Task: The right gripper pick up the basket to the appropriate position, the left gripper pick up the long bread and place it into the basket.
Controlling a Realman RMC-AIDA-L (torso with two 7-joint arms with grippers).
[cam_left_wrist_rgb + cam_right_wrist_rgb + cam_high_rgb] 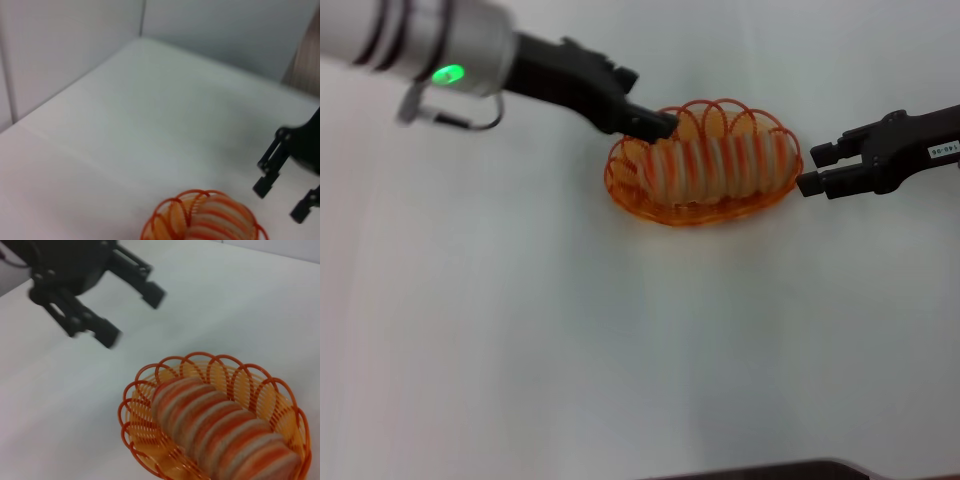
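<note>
Both tools gape empty: left tool (655,122) well above basket (620,182) rim, not touching it; right tool (812,168) clear.

The plain white table (520,330) carries only the orange wire basket (650,208) directly.

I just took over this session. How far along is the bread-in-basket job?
It looks nearly done. The long bread already lies inside the basket, which sits on the table. The left gripper is open and empty above the basket's left end. The right gripper is open beside the right end, not holding the rim. Only pulling both arms away seems left.
</note>
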